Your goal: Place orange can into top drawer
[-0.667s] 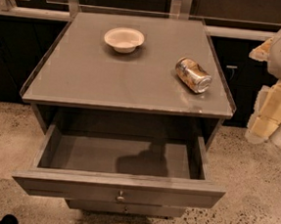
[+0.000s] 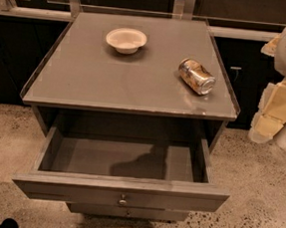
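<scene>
Top drawer open and empty, orange can not yet picked off the worktop — my jaws hang well right, open or closed I can't tell.

1 camera looks down at cabinet; tool right.

We see the orange can lying on its side on the grey cabinet top, close to the right edge and about midway between front and back. The white bowl stands upright near the back edge, left of centre, well apart from the can. Below the front edge the top drawer is pulled out, with its small round knob facing us. The gripper hangs beyond the right edge, above the speckled floor, touching nothing on the top.
</scene>
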Controlling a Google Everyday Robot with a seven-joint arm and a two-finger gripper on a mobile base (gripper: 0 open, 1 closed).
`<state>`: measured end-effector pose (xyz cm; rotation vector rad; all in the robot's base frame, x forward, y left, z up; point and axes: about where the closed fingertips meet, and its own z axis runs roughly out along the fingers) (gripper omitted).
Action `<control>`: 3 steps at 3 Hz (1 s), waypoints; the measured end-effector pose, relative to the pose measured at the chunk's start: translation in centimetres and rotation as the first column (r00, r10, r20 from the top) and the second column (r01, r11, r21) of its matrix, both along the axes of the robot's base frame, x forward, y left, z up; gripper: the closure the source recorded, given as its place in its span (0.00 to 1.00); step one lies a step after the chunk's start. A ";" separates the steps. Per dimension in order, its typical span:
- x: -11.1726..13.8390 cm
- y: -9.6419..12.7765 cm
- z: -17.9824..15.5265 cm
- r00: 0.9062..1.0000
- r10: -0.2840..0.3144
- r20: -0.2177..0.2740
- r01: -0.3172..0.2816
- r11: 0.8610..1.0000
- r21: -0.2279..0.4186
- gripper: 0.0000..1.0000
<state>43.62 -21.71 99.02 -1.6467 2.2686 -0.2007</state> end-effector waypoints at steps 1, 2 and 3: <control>3.7 0.1 -0.3 1.000 -0.031 -0.002 0.031 0.999 0.025 0.00; 9.1 -0.2 -1.1 0.997 -0.082 -0.011 0.082 0.995 0.057 0.00; 9.8 -0.1 -0.9 0.997 -0.081 0.002 0.081 0.995 0.066 0.00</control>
